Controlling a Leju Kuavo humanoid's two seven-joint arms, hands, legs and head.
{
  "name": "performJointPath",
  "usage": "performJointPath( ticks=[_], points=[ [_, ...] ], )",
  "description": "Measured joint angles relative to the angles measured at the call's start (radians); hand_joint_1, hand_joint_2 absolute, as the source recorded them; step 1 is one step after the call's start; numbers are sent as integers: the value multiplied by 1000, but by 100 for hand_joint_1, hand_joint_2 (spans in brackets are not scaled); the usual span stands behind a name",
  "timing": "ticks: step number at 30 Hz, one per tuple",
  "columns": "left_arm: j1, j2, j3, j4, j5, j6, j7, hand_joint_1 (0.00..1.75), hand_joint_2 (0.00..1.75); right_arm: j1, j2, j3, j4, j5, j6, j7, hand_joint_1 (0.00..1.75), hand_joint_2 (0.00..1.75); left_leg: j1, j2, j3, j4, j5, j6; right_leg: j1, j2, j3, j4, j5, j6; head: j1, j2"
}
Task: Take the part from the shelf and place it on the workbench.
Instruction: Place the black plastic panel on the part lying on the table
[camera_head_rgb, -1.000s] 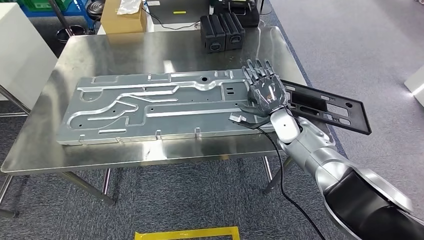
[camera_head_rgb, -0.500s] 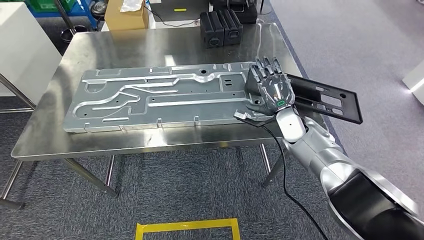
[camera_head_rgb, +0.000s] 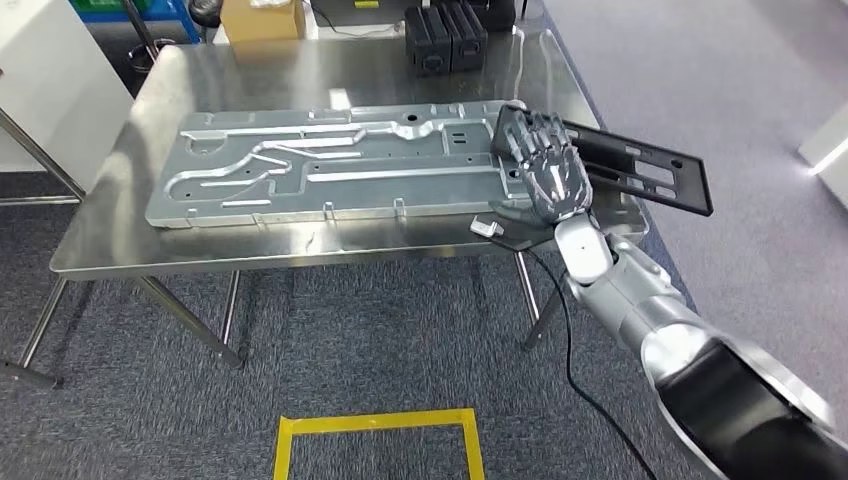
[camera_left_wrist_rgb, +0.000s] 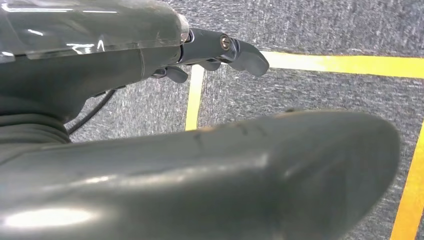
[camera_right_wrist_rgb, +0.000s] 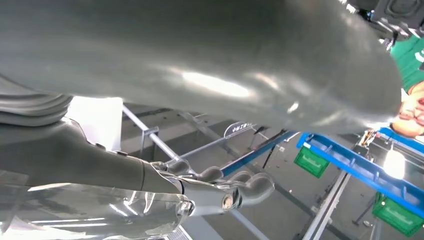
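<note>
One large stamped metal part (camera_head_rgb: 345, 165) lying flat across the middle of the steel counter (camera_head_rgb: 130, 240) in the head view, long side along the counter's length, probably so that its whole underside is borne and nothing overhangs; judged from this, already delivered to the counter. One black flat plate (camera_head_rgb: 645, 172) at centre right of the frame, jutting past the counter's right edge over the carpet; seemingly only half supported, so at some risk of tipping if nudged. Right hand (camera_head_rgb: 545, 170) raised just above the part's right end, back of the hand toward the camera, fingers apart and straightened, gripping nothing; likely a release pose, with the palm clear of the metal, though contact between fingertips and part cannot be settled. One small white tab (camera_head_rgb: 487, 228) just left of the wrist at the counter's near edge; one black cable (camera_head_rgb: 565, 340) hanging from there toward the floor.

Left hand (camera_left_wrist_rgb: 220, 50) in its wrist view hanging over grey carpet with yellow floor tape (camera_left_wrist_rgb: 195, 97); fingers mostly straight, nothing between them.

At upper centre of the head view, two black boxes (camera_head_rgb: 447, 38) side by side on the counter's far edge; one cardboard box (camera_head_rgb: 262, 18) beyond it at upper left; one yellow taped rectangle (camera_head_rgb: 378, 445) on the floor at bottom centre.
</note>
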Motion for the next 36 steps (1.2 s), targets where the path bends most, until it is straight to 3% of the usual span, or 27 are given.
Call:
performJointPath(
  ticks=[2,4,5,6,7,8,9,10,12,13,15,16,17,19,20,21,23,24,25,27,28,30,31,32,33,35,36],
  points=[
    [-2,0,0,0,0,-2,1,0,0,0,-4,-3,1,0,0,-1,0,0,4,4,-20,-8,28,16,-2,3,-22,52,-67,7,3,0],
    [-2,0,0,0,0,-2,1,0,0,0,-6,-5,2,0,0,-1,0,0,4,5,-48,-8,52,23,-4,3,-53,173,-171,12,6,0],
    [-2,0,0,0,-1,-2,1,0,0,1,-7,-6,3,0,0,-1,0,0,3,5,-64,-7,63,23,-4,3,-63,231,-197,14,6,0],
    [-2,0,0,0,-1,-2,2,0,0,2,-7,-7,4,0,0,-1,0,0,3,5,-80,-5,74,22,-4,3,-61,269,-198,16,6,0],
    [-1,0,0,0,-1,-2,2,0,0,2,-8,-7,4,0,0,-2,0,0,3,5,-96,-2,84,21,-4,3,-45,276,-178,17,6,0],
    [-2,0,0,0,-2,-2,2,0,0,2,-8,-8,5,0,0,-2,0,0,3,5,-111,1,93,18,-4,3,-13,249,-148,16,6,0],
    [-2,0,0,0,-2,-2,2,0,0,1,-8,-8,5,0,0,-2,0,0,3,5,-124,6,102,15,-4,3,35,195,-127,14,6,0],
    [-2,-1,0,0,-2,-2,2,0,0,0,-8,-10,4,0,0,-2,0,0,1,5,-135,10,109,11,-2,4,88,122,-125,10,6,0],
    [-3,-1,0,0,-2,-2,1,0,0,-4,-8,-18,1,0,0,-2,0,0,-1,4,-148,13,125,0,3,5,159,12,-148,1,6,0],
    [-3,-1,0,0,-2,-2,1,0,0,-5,-8,-23,0,-1,0,-2,0,0,-2,4,-151,10,136,-6,6,5,167,-11,-155,-4,5,0],
    [-1,-1,0,0,-2,-1,1,0,0,-1,-8,-34,-4,-4,0,-2,0,0,-1,3,-157,6,150,-18,5,2,154,-16,-139,-17,6,0],
    [1,-1,0,0,-2,0,1,0,0,4,-8,-41,-12,-6,0,-3,0,0,0,2,-165,15,135,-23,3,0,145,-16,-128,-25,6,0],
    [2,-1,0,0,-2,1,0,0,0,10,-9,-52,-24,-10,0,-3,0,0,1,1,-177,43,99,-28,0,-3,134,-18,-116,-32,6,0],
    [4,-1,0,0,-2,4,-1,0,0,22,-11,-87,-57,-16,0,-8,0,0,4,2,-208,156,-8,-35,1,-4,105,-17,-91,-42,5,0],
    [4,-1,0,0,-2,5,-1,0,0,29,-13,-113,-75,-18,0,-13,0,0,5,2,-220,224,-48,-38,2,-5,89,-16,-79,-44,5,0],
    [3,-1,0,0,-2,7,-2,0,0,40,-13,-140,-93,-18,0,-22,0,0,5,2,-223,277,-64,-39,4,-5,73,-15,-67,-45,4,0],
    [2,-1,0,0,0,10,-2,0,0,74,-13,-216,-144,-23,0,-57,0,0,5,2,-184,293,-30,-36,7,-5,41,-12,-44,-43,4,0],
    [1,-1,0,0,1,11,-2,0,0,94,-13,-266,-177,-29,0,-82,0,0,4,2,-138,248,-4,-31,9,-5,26,-9,-34,-41,4,0],
    [0,-1,0,0,2,12,-2,0,0,114,-11,-321,-211,-35,0,-108,0,0,2,2,-81,178,1,-24,10,-5,14,-5,-24,-39,4,0],
    [-2,0,0,0,5,18,-2,0,0,143,-5,-431,-272,-46,-1,-155,0,0,-5,1,13,41,-24,-11,11,-8,1,-3,-8,-30,5,0],
    [-4,-2,1,0,7,24,-2,0,0,157,0,-482,-298,-48,-1,-181,0,0,-9,0,32,3,-37,-5,10,-11,-1,-5,1,-24,5,0],
    [-3,-6,2,0,10,36,-4,0,0,191,14,-588,-344,-50,-1,-252,0,0,-10,-1,31,-15,-24,6,7,-14,-1,-13,17,-12,4,0],
    [-2,-9,3,0,13,43,-5,0,0,210,25,-649,-365,-55,-1,-296,0,0,-8,0,24,-21,-10,13,6,-11,-6,-8,6,-6,4,0],
    [-2,-12,4,0,16,47,-6,0,0,229,35,-707,-384,-66,-1,-337,0,0,-5,1,15,-25,5,21,5,-8,-15,10,-23,0,4,0],
    [-2,-15,5,0,18,49,-7,0,0,247,45,-767,-402,-84,0,-377,0,0,-3,2,3,-29,20,27,3,-5,-28,49,-72,4,5,0],
    [-3,-18,7,0,21,45,-8,0,0,279,68,-875,-427,-117,0,-443,0,0,-3,2,-31,-27,47,33,-1,-1,-59,173,-174,13,7,0],
    [-2,-19,8,0,21,41,-8,0,0,293,82,-930,-436,-125,0,-472,0,0,-2,2,-49,-26,60,32,-2,0,-68,235,-196,17,8,0]
  ],
)
